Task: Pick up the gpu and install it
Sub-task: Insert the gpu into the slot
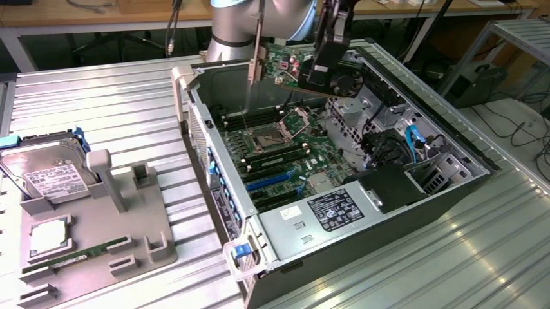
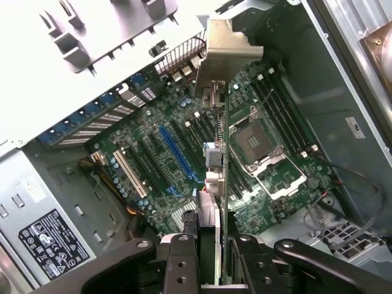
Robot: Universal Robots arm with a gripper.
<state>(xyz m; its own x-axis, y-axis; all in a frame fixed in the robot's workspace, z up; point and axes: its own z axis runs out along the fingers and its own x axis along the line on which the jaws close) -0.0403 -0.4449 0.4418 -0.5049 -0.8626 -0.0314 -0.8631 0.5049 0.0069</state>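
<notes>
Hanging above the open computer case (image 1: pixel 434 122), the gpu (image 1: pixel 284 64) is off the worktop (image 1: pixel 103 96) and clamped in the gripper (image 1: pixel 325 67), apart from the motherboard (image 1: pixel 297 158) below it. The fingers (image 2: pixel 182 260) are closed on the card from both faces. In the wrist view it runs edge-on away from them, with its silver bracket (image 2: pixel 228 46) at the far end, toward the rear wall of the case. In the exterior view the card sits tilted, bracket end toward that view's left and the fan end under the gripper.

The blue slot (image 2: pixel 177 153) lies to one side of the card's line in the wrist view, not under it, so I judge the card is not yet lined up with any slot. The main risk is a misaligned descent: if the edge connector meets the board beside the slot, or at a slant, it could scrape components or jam. The open CPU socket (image 2: pixel 257 144) sits just beside the card's line and has exposed contacts, so a stray corner there would be costly. The bracket could also catch on the rear wall of the case. A grip on a thin, flat board may let it pivot under pressure.

The hard drive (image 1: pixel 47 170) and a RAM stick (image 1: pixel 77 254) sit in the grey fixture (image 1: pixel 129 225), well apart from the case.
</notes>
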